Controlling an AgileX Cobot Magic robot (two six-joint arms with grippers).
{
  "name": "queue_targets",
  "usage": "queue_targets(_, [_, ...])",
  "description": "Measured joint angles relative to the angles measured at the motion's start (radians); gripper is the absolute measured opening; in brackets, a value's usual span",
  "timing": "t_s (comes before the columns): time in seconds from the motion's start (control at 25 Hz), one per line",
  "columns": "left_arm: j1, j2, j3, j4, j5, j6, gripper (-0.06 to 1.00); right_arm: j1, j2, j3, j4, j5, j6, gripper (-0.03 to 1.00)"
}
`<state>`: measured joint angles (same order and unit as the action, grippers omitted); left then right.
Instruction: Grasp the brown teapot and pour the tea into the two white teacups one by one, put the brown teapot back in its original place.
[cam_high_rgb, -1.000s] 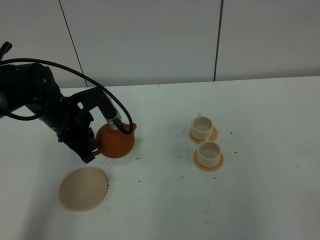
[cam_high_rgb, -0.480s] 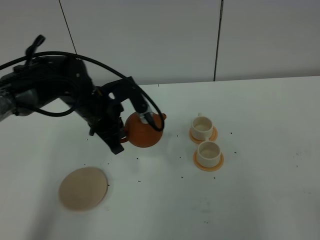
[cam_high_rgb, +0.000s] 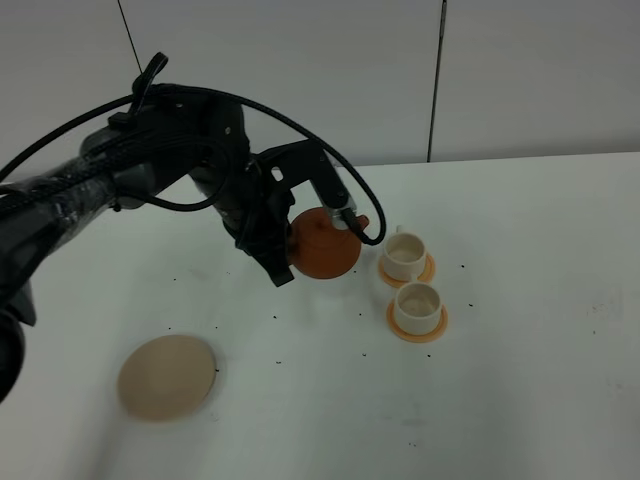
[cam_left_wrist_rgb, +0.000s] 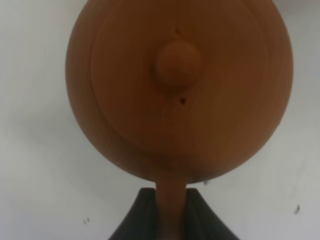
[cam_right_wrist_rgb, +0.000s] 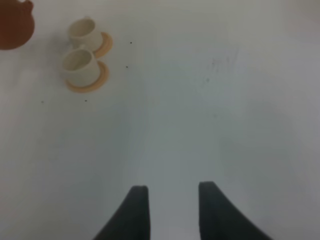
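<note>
From high up we see the squat reddish-brown clay teapot (cam_high_rgb: 325, 248) just left of the far cream-white teacup (cam_high_rgb: 404, 254), with the near cream-white teacup (cam_high_rgb: 418, 304) just beside that, and the pale beige round coaster (cam_high_rgb: 167, 376) well to the near left on the white desk (cam_high_rgb: 520, 400). Our left wrist shows the left pincer (cam_left_wrist_rgb: 170, 217) clamped on the teapot's handle. Our right wrist shows the right pincer (cam_right_wrist_rgb: 171, 192) wide, holding nothing.

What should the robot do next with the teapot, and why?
Probably shift the brown teapot a little toward the rear white teacup, until its spout hangs over it. The left gripper pinches the handle, and the spout is just short of that cup.
</note>
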<state>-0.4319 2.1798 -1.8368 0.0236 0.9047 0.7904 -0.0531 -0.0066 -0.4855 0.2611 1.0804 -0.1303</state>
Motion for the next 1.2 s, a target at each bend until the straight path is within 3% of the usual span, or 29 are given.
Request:
queue_targets(0.32, [-0.039, 0.078, -0.119, 0.124, 0.046, -0.045, 0.17, 0.000, 0.000, 0.000, 0.000, 0.000, 0.000, 0.24])
queue_targets(0.8, [-0.053, 0.082, -0.133, 0.170, 0.047, -0.050, 0.17, 0.000, 0.000, 0.000, 0.000, 0.000, 0.000, 0.24])
queue_targets(1.2, [-0.071, 0.082, -0.133, 0.226, 0.003, 0.024, 0.17, 0.000, 0.000, 0.000, 0.000, 0.000, 0.000, 0.24])
